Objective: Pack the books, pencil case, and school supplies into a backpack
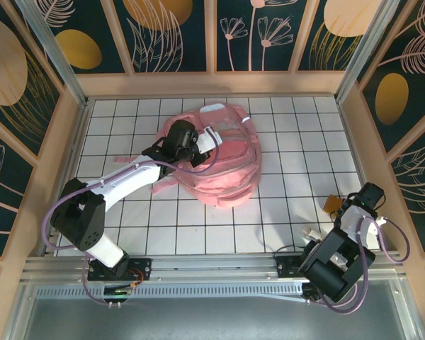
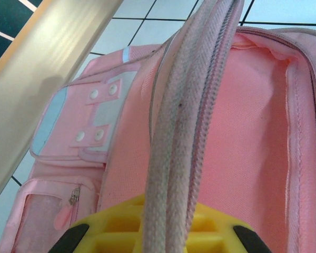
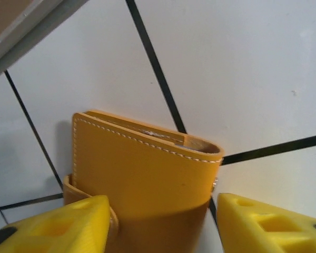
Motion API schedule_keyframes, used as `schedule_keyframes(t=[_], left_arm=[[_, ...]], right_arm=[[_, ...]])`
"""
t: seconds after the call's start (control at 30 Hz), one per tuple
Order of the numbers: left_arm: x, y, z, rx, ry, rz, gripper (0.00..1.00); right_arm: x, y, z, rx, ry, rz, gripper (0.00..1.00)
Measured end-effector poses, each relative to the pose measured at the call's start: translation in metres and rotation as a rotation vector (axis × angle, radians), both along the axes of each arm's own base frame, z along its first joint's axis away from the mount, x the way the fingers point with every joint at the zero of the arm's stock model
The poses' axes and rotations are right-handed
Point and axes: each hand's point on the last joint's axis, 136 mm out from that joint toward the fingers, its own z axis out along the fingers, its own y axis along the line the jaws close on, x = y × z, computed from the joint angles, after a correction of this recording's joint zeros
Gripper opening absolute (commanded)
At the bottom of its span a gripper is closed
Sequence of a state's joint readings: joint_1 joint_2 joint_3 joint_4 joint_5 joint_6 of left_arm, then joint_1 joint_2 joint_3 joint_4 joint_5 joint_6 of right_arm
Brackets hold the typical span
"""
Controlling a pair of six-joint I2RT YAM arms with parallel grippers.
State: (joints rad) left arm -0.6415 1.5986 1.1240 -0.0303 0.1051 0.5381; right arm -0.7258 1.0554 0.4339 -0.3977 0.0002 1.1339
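Right gripper (image 3: pixel 160 206), jaws open and empty, straddles the orange case (image 3: pixel 142 171) lying straight ahead, well apart from the backpack (image 1: pixel 227 170).

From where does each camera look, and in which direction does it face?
Top external: above and behind, looking down on table, left arm, right arm, pink backpack.
Left wrist: on left arm, facing backpack's zipper edge pinched in its yellow fingers.
Right wrist: low, facing an orange-yellow stitched case between its fingers.
Shared: backpack, in top and left wrist.
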Motion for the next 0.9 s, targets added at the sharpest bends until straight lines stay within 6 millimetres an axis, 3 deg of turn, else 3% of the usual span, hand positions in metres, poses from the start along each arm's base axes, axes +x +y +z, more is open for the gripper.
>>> schedule_keyframes(t=[0.1, 0.3, 0.43, 0.5, 0.53, 0.73, 0.9], left_arm=[[-0.001, 0.000, 0.000, -0.001, 0.003, -0.003, 0.00], [-0.002, -0.001, -0.001, -0.005, 0.010, -0.007, 0.00], [-0.002, -0.001, -0.001, -0.006, 0.014, -0.007, 0.00], [-0.003, -0.001, -0.002, -0.006, 0.016, -0.008, 0.00], [-0.002, -0.001, -0.001, -0.006, 0.016, -0.008, 0.00], [-0.003, -0.001, -0.002, -0.006, 0.019, -0.010, 0.00], [-0.002, -0.001, 0.000, -0.007, 0.019, -0.005, 0.00]], right_arm=[[0.003, -0.002, 0.000, -0.003, -0.004, 0.004, 0.60], [0.009, -0.007, -0.003, -0.009, -0.009, 0.007, 0.53], [0.012, -0.010, -0.006, -0.017, -0.021, 0.002, 0.31], [0.012, -0.010, -0.007, -0.021, -0.024, 0.005, 0.03], [0.012, -0.010, -0.007, -0.022, -0.025, 0.004, 0.00], [0.017, -0.015, 0.010, -0.077, -0.072, 0.020, 0.00], [0.030, -0.012, 0.053, -0.157, -0.122, 0.111, 0.00]])
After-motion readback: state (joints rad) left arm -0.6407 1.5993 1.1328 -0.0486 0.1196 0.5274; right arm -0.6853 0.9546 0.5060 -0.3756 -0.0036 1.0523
